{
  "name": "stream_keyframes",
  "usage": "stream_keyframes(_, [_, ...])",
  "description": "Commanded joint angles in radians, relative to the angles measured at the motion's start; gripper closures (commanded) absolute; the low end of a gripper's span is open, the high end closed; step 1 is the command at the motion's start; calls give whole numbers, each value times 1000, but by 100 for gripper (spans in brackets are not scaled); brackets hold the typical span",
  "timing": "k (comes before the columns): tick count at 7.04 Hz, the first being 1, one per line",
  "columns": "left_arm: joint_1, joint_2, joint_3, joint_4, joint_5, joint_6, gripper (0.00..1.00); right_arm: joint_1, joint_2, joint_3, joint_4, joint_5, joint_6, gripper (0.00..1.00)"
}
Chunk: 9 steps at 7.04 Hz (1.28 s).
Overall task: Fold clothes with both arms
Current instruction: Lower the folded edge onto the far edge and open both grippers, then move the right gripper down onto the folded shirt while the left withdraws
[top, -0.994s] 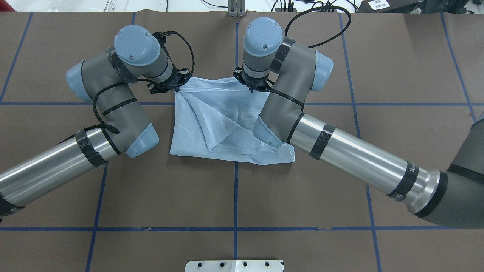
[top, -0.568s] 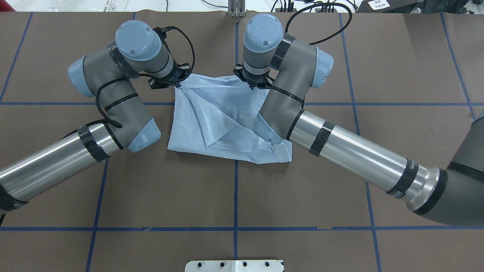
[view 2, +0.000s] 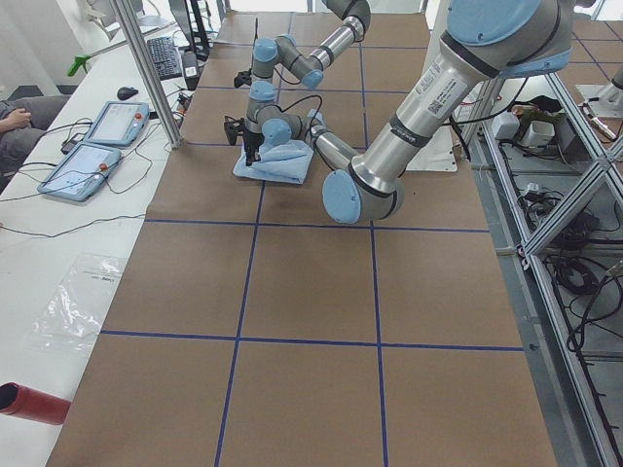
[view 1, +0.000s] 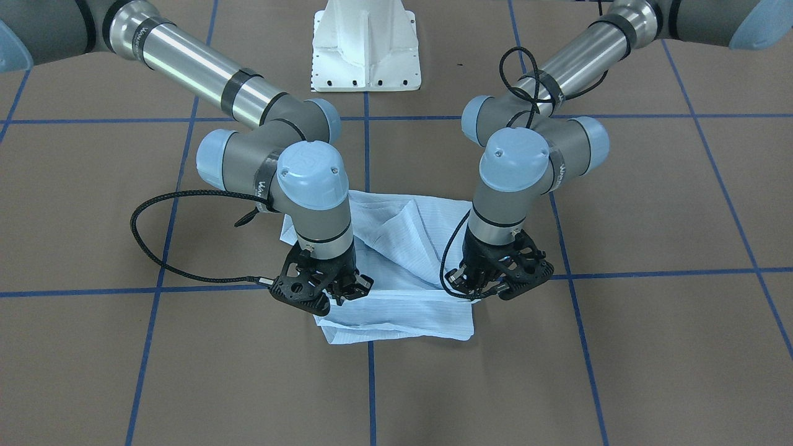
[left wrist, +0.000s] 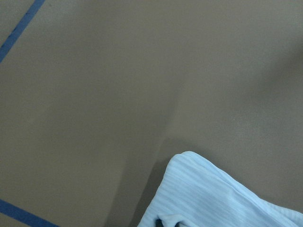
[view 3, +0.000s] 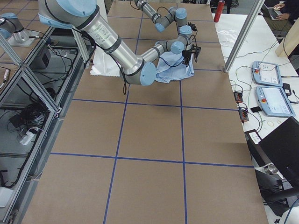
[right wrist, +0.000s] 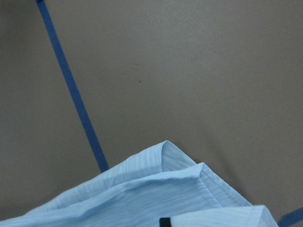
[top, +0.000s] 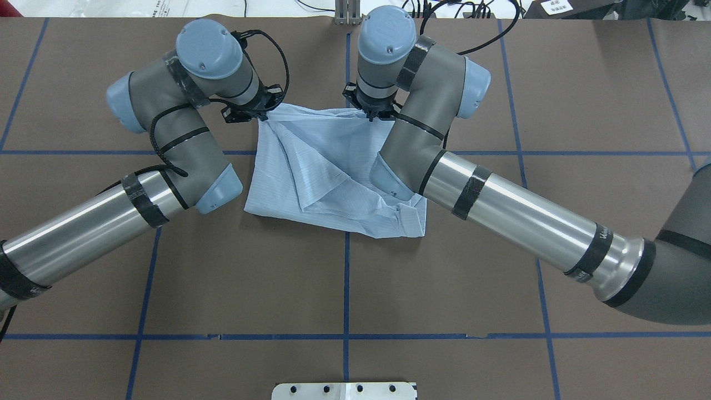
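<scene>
The light blue striped shirt point(top: 322, 172) lies loosely folded mid-table, its end near me wrinkled point(top: 408, 219). The far edge is raised off the brown mat. My left gripper point(top: 261, 114) is shut on the far left corner of the shirt point(view 1: 403, 248). My right gripper point(top: 375, 114) is shut on the far right corner. In the front-facing view the left gripper point(view 1: 495, 282) and the right gripper point(view 1: 328, 288) stand over the cloth's edge, fingers pointing down. Both wrist views show mostly bare mat, with part of the shirt point(left wrist: 218, 194) at the bottom.
The white pedestal base point(view 1: 365, 56) stands behind the shirt on the robot's side. Blue tape lines point(top: 345, 289) cross the brown mat. Teach pendants point(view 2: 97, 146) and cables lie on a side bench, with a red cylinder point(view 2: 29, 402) at its end.
Both grippers have moved away from the robot, toward the table's far edge, taking the shirt's far edge with them. The near edge has slid the same way.
</scene>
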State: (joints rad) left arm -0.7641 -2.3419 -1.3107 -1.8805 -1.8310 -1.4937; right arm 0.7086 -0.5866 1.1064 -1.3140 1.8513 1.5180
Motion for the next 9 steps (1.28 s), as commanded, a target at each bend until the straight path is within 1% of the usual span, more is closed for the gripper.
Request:
stream_keyframes(1, [-6,-3,1,1,16,-14,0,2,8,-10,9,-26,2,0])
stream_keyframes(4, [-23,-4,-4,6,13,-4,0,2,16,-7,30,-20,10,0])
stream_keyframes(5, [-36,3,-15,12,6,3,0,-38,2,44,32,-24,11,0])
stream_keyframes(6, [-56,27,-68,23,-4,66,0,-53,-7,90,24,-29,11,0])
stream_keyframes(7, [-76,112,-166,35,-64,108,0,-90,-12,140,0,-64,11,0])
stream_keyframes(8, [-96,180,-256,43,-86,140,0,-169,-12,183,-77,-169,-4,0])
stream_keyframes(9, [-98,206,-286,52,-87,154,0,-229,-15,203,-106,-232,-40,2])
